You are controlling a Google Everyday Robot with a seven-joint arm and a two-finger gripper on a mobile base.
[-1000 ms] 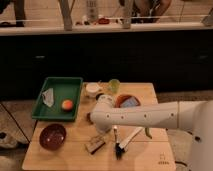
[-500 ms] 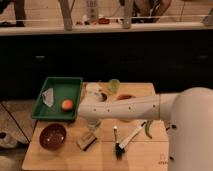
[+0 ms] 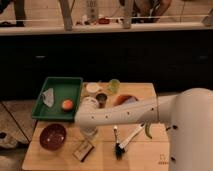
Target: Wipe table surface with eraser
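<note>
The table surface (image 3: 142, 156) is a light tan wooden top with a small dark logo (image 3: 162, 160) near the front right corner. The eraser (image 3: 83, 149), a small block with a pale top over a dark base, lies on it near the front left. My white arm reaches in from the right across the middle of the table. My gripper (image 3: 89, 132) points down at the arm's left end, just behind and above the eraser. I cannot tell whether it touches the eraser.
A green tray (image 3: 73, 85) at the back left holds an orange ball (image 3: 67, 104) and a white crumpled thing (image 3: 48, 96). A dark red bowl (image 3: 52, 136) sits front left. A white-handled brush (image 3: 128, 139), a green cup (image 3: 114, 85), a white bowl (image 3: 92, 88) and an orange plate (image 3: 124, 99) are nearby.
The arm has swung left across the table. The gripper now sits further left, over the eraser, which has shifted a little left and toward the front.
</note>
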